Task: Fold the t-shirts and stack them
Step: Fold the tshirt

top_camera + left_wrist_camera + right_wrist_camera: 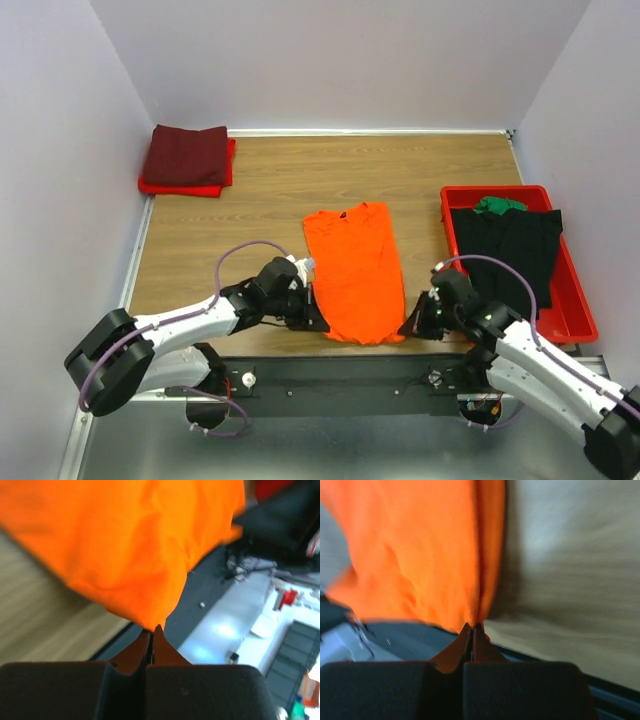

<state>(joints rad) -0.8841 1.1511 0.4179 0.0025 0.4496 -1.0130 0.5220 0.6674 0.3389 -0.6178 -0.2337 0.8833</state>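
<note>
The orange t-shirt (352, 272) lies lengthwise at the middle of the desk (270, 190), collar toward the far wall and hem at the near edge. The left arm (180, 335) and right arm (540, 365) each have jaws clenched on a hem corner. Both wrist views show the cloth pinched at the very tips of the closed jaws, with its bottom edge bunched above the dark rail at the desk's front.

That shallow bite looks like the main risk: a quick pull could slide a corner free and drop the fold half made. If one arm leads the other, the hem would probably land askew of the collar.

Bare wood runs from the collar to the far wall, giving room to carry the hem forward. To the left the wood stays open as far as the folded maroon t-shirt (185, 152), which sits on a red t-shirt (150, 186) in the far corner.

The right side is tighter. The red tray (578, 318), holding a black t-shirt (510, 250) and a green t-shirt (500, 205), sits near the right arm's wrist, so a wide swing could clip its rim.
</note>
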